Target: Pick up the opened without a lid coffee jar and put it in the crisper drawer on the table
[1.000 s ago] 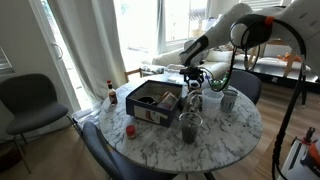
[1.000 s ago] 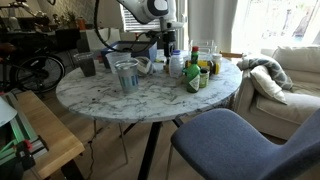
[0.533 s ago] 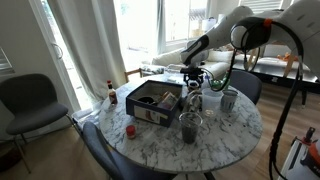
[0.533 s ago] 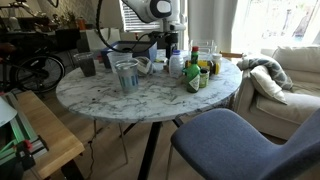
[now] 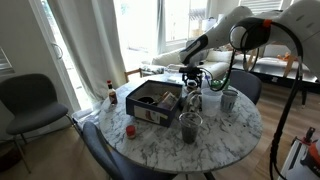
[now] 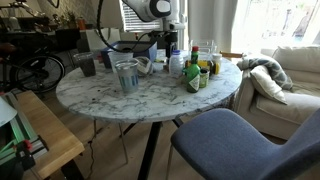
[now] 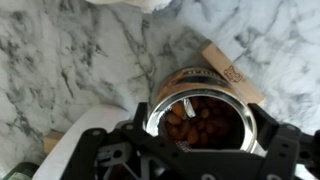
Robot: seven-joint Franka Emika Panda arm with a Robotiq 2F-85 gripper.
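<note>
- Hand (image 5: 192, 78) hangs directly over the open coffee jar (image 7: 198, 118); across the last second we see no shift in either exterior view.
- Its fingers flank the jar in the wrist view, but we cannot tell whether they are clamped.
- The jar, nuts showing, appears to stand on the marble tabletop (image 5: 150, 145) near the dark box (image 5: 150, 100).
- We judge the lift not yet begun.

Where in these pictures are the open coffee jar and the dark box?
coffee jar (image 7: 197, 76): wrist view, on its side label.
dark box (image 5: 152, 100): in an exterior view, on the middle of its top.
</note>
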